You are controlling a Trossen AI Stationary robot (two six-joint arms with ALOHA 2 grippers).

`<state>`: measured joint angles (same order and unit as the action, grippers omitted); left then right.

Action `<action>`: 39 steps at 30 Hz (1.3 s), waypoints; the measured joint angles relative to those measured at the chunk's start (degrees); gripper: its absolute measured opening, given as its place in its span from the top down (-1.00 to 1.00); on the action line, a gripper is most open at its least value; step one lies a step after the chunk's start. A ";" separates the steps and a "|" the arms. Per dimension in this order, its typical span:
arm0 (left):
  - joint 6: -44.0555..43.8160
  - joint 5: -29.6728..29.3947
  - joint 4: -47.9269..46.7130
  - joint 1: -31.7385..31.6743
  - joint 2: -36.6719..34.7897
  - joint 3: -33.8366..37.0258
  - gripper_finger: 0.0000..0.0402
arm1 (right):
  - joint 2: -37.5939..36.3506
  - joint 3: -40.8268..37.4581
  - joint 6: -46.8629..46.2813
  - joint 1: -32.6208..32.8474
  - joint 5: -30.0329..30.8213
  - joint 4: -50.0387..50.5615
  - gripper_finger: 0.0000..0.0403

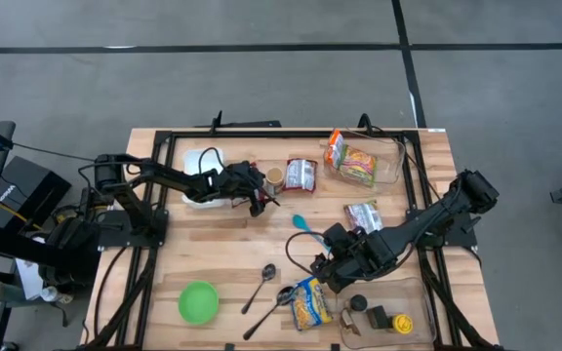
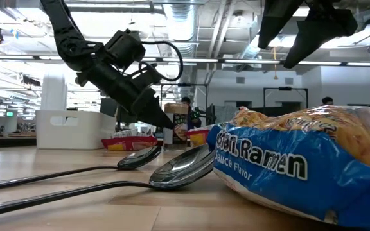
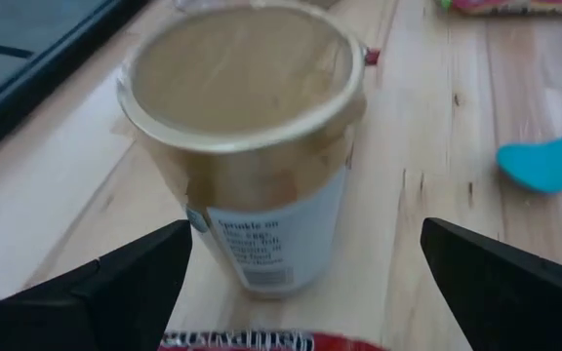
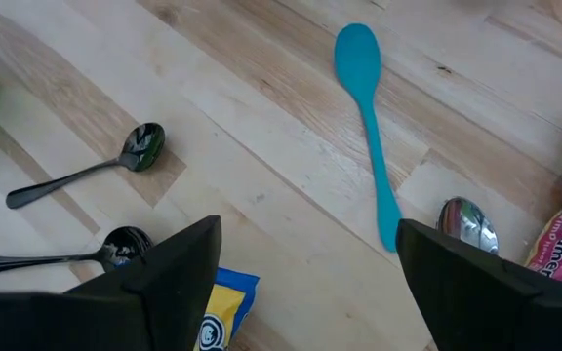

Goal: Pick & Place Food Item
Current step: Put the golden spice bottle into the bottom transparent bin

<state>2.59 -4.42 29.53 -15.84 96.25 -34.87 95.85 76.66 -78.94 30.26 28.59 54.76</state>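
A small jar with a tan lid [image 3: 247, 127] stands upright on its base on the wooden table [image 1: 213, 244], left of a red packet [image 1: 301, 175]. My left gripper [image 3: 305, 234] is open, just short of the jar on its near-left side, one finger to either side, touching nothing; it also shows from above [image 1: 260, 198]. My right gripper [image 4: 308, 229] hangs open above bare table near the blue spoon [image 4: 369, 127] and holds nothing. A blue-and-yellow ramen pack [image 1: 311, 302] lies flat below it.
A clear tub [image 1: 395, 156] at the far right holds ramen packs. Another ramen pack [image 1: 363, 216] lies mid-right. Two metal spoons [image 1: 261, 283] and a green bowl [image 1: 199, 301] lie near the front. A white bin [image 1: 201, 163] sits behind my left arm. A clear tray [image 1: 422, 322] is at the near right.
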 joint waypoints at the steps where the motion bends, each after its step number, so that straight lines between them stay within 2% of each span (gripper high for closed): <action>1: -0.01 0.02 0.35 0.00 0.00 -0.01 -0.99 | 0.00 0.00 0.00 0.00 -0.01 0.00 -0.50; 23: 0.02 -0.11 -0.03 -0.28 -0.04 -0.72 -0.99 | 0.00 0.00 -0.11 0.00 -0.03 -0.26 -0.50; 27: -0.02 1.71 -0.08 -0.96 -0.07 -0.72 -0.99 | 0.00 0.00 -0.12 -0.02 -0.03 -0.24 -0.50; 39: 0.02 2.69 -0.55 -1.29 5.73 -4.44 -0.99 | 0.00 0.00 -0.13 -0.02 -0.03 -1.62 -0.50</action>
<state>2.61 -1.74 28.98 -17.12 101.97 -39.31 95.85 76.66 -79.07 30.24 28.56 53.14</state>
